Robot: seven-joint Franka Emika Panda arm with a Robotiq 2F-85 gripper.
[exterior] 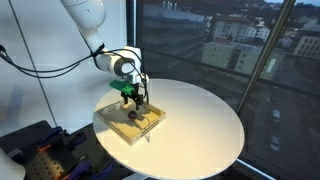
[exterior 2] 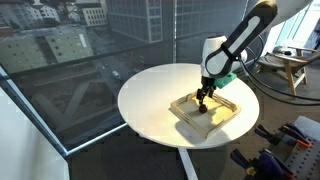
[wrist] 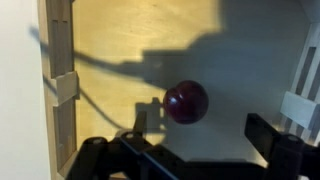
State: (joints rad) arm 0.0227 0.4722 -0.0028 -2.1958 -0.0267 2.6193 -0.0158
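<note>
A small dark red ball (wrist: pixel 186 101) lies on the floor of a shallow wooden tray (wrist: pixel 62 90). My gripper (wrist: pixel 200 130) hangs just above it, open, with nothing between its fingers. The ball sits slightly ahead of the gap, nearer the left finger (wrist: pixel 140 124). In both exterior views the gripper (exterior: pixel 137 106) (exterior 2: pixel 202 101) points straight down into the tray (exterior: pixel 112 117) (exterior 2: pixel 226 115), which rests near the edge of the round white table (exterior: pixel 200 120) (exterior 2: pixel 155 100). The ball shows only as a dark speck under the fingers in an exterior view (exterior: pixel 138 117).
The tray's raised rims (wrist: pixel 300 100) stand on both sides of the gripper. Large windows onto city buildings lie behind the table. Dark equipment (exterior: pixel 40 145) sits low beside the table, and a wooden armchair (exterior 2: pixel 294 66) stands behind the arm.
</note>
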